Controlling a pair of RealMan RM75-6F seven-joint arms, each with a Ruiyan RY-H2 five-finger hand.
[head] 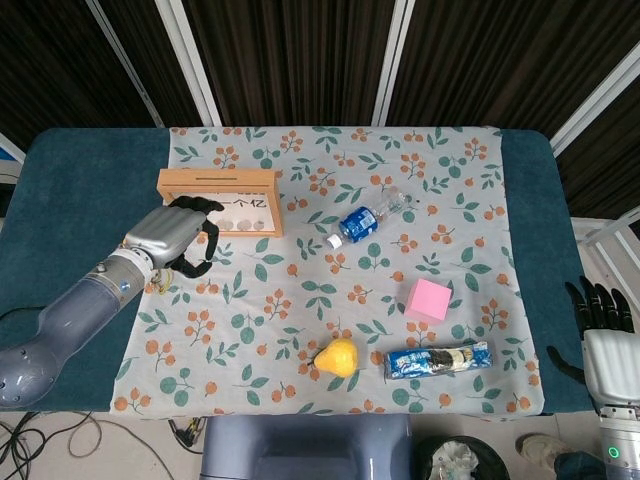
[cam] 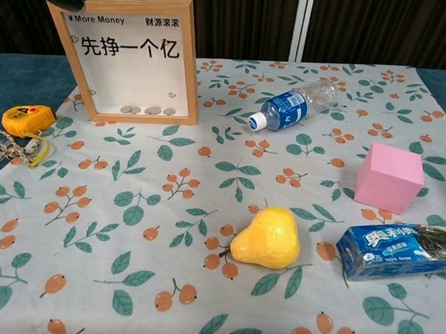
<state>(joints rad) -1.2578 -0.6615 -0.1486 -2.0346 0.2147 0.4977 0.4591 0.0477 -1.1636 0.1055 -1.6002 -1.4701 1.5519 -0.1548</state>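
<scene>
Beside wooden frame (head: 220, 202), left robot hand (head: 170, 232), fingers curled, empty

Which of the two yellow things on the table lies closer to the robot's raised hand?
The yellow tape measure at the cloth's left edge; the left hand hangs over that side, while the yellow pear lies near the front.

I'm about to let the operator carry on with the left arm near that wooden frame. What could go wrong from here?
The left robot hand is raised, fingers curled, beside the upright wooden coin frame; a bump could likely tip it and spill the coins inside. In the head view the hand hides the yellow tape measure and its cord, so fingers coming down could snag the cord. The chest view shows only the fingertips at its top edge, so depth judgement is poor.
</scene>
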